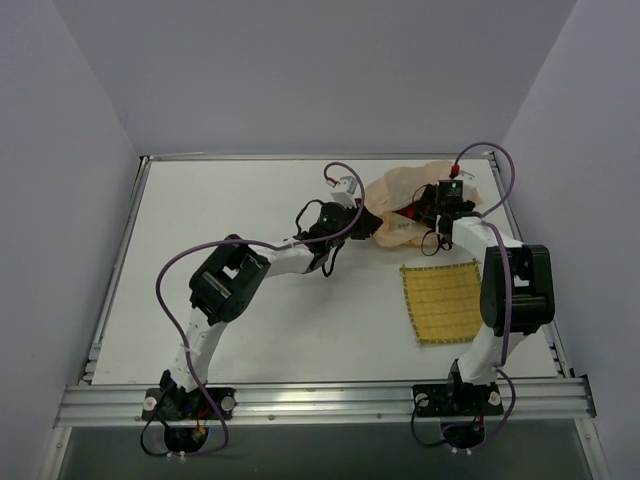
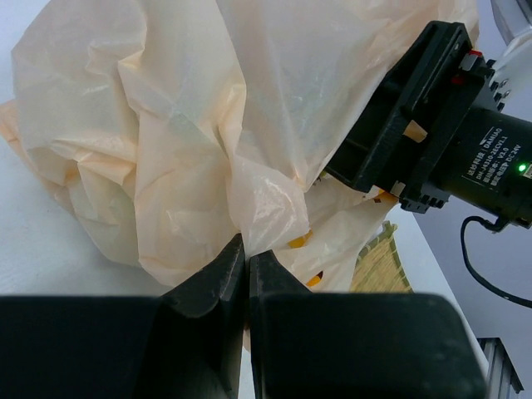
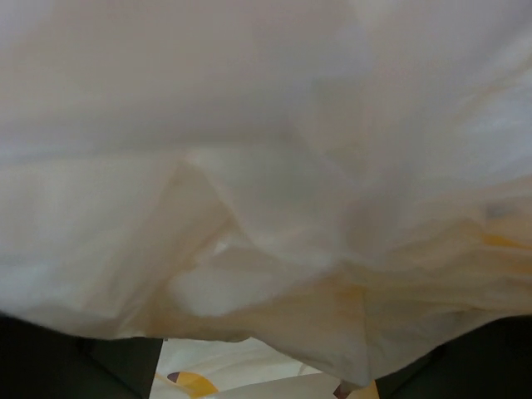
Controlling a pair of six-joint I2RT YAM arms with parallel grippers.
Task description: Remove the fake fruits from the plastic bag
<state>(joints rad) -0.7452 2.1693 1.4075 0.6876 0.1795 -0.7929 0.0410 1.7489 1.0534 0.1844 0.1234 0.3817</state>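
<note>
1 plastic bag (image 1: pixel 400 190) is seen on the table (image 1: pixel 230 200), in the upper right of the top view. 1 square woven yellow mat (image 1: pixel 442 300) lies near it, lower in the frame. 2 arms are counted, the left arm (image 1: pixel 240 275) and the right arm (image 1: pixel 515 285), both reaching to the bag.

The fake fruits are hidden by the crumpled film, so no count can be given. A small red patch is glimpsed among the folds, and what it is cannot be told. The bag's long axis is laid roughly left to right across the top view.

The left jaws are pressed together on 1 fold of the film at the bottom centre of the left wrist view. The right jaws are held wide apart at the 2 bottom corners of the right wrist view, with film draped over them.

Orange-yellow marks are printed on the bag, but no letters can be made out. White print is carried on the right arm's black motor housing (image 2: pixel 490 158) beside 1 green light (image 2: pixel 521 168); it is too small to be read.
</note>
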